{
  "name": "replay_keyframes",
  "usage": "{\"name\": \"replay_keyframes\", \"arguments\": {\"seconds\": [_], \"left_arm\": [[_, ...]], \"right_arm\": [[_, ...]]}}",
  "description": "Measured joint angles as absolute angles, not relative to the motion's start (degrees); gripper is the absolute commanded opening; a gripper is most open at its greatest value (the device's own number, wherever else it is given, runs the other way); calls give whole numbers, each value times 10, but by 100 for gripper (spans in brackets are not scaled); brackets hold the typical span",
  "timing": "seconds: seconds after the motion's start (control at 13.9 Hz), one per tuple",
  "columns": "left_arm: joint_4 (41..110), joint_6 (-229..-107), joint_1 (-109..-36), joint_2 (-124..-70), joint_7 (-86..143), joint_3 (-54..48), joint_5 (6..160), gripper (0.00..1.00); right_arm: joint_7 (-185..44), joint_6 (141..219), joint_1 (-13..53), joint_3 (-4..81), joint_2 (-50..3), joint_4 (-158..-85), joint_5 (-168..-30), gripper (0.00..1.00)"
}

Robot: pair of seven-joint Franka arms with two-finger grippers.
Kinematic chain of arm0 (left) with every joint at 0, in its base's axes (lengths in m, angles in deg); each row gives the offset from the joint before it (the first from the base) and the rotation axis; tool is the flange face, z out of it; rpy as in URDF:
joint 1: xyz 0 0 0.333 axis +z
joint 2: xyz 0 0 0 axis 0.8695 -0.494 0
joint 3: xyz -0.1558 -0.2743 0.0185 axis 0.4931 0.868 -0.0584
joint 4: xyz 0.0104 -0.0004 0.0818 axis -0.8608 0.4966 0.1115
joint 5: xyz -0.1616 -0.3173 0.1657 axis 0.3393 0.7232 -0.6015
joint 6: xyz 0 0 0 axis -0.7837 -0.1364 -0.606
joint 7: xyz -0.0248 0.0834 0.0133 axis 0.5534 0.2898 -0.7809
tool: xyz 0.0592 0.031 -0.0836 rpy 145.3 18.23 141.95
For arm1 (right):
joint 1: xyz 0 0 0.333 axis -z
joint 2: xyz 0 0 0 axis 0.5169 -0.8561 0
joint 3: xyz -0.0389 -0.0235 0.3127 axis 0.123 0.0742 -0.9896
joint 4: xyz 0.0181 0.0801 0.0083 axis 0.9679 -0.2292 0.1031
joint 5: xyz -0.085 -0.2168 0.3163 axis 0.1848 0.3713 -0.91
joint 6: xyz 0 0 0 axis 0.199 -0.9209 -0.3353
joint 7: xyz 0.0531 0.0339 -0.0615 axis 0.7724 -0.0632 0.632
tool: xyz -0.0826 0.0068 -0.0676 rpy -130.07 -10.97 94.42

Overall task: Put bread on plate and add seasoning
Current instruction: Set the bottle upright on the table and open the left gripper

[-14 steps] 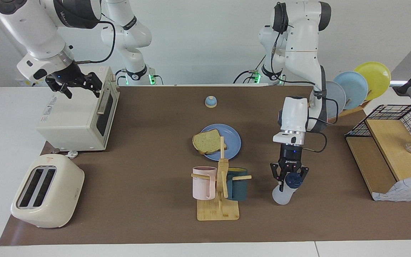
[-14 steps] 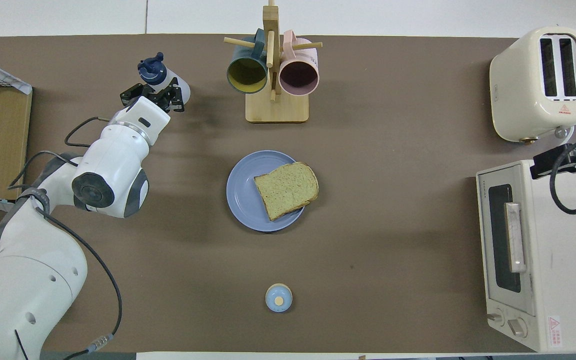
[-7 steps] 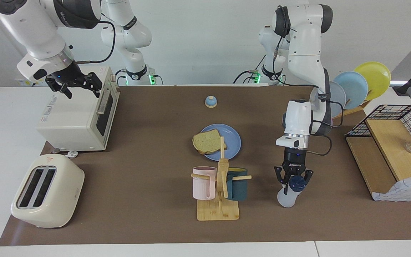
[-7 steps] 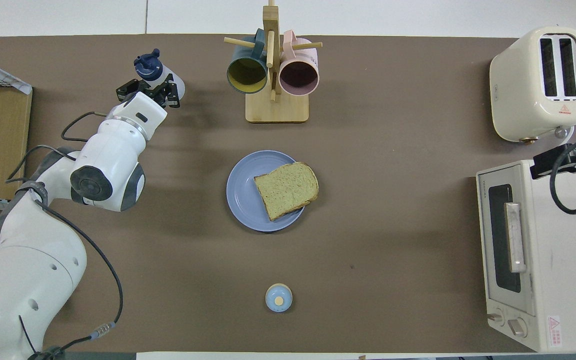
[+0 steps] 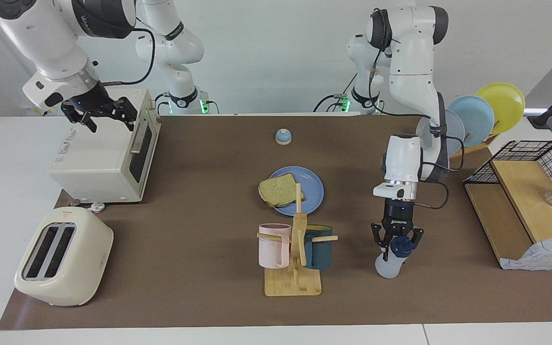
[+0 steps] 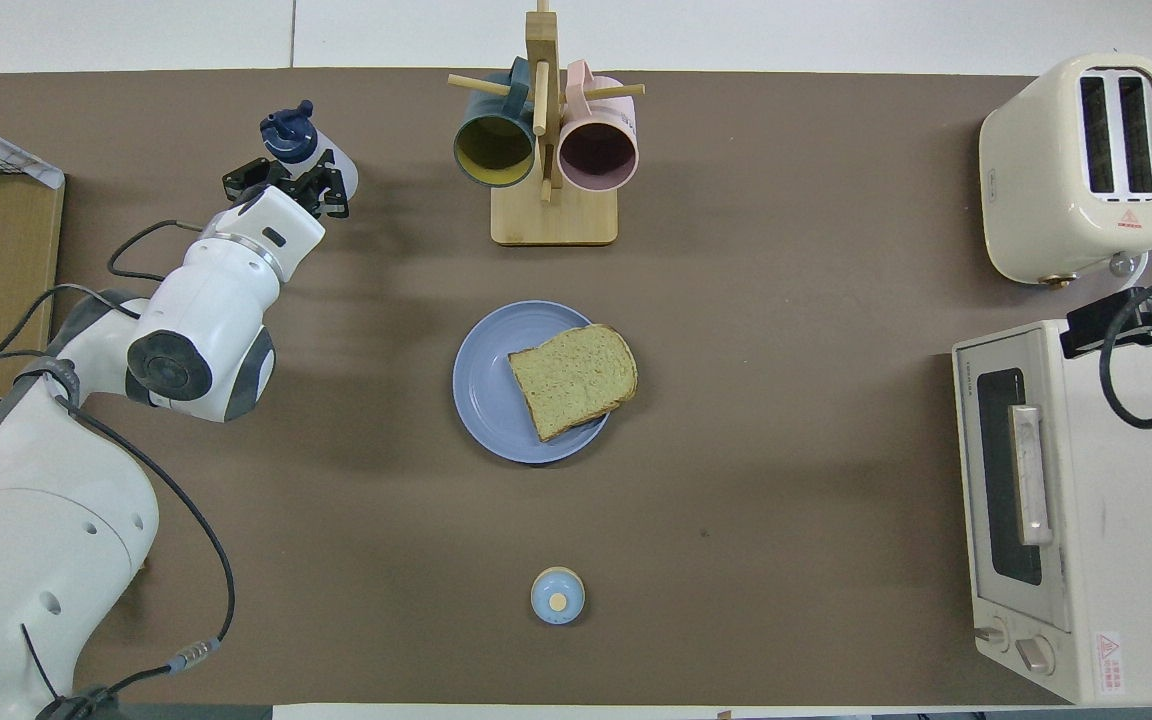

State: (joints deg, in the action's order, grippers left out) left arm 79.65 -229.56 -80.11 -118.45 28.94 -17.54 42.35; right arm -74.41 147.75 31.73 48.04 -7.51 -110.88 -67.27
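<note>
The seasoning [image 5: 391, 261] bottle stands on the table mat toward the left arm's end, farther from the robots than the plate [image 5: 315, 191], level with the mug rack [image 5: 294, 268]. We see the left gripper [image 5: 397, 242] right at its navy cap, fingers either side of it; we cannot tell whether they press it or stand slightly off. The bread [image 5: 278, 190] lies on the plate mid-table, overhanging one edge. We note the right gripper [image 5: 108, 120] waiting over the toaster oven [image 5: 98, 165], its fingers spread apart, holding nothing.
</note>
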Motion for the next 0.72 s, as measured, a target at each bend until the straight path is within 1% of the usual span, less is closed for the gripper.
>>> {"name": "replay_keyframes", "arguments": {"seconds": [0.72], "left_arm": [[807,-2296,-801,-1186,289,-176,423,100]], "right_arm": [[-744,1476,317,480,-75,-1109,-673,100]]}}
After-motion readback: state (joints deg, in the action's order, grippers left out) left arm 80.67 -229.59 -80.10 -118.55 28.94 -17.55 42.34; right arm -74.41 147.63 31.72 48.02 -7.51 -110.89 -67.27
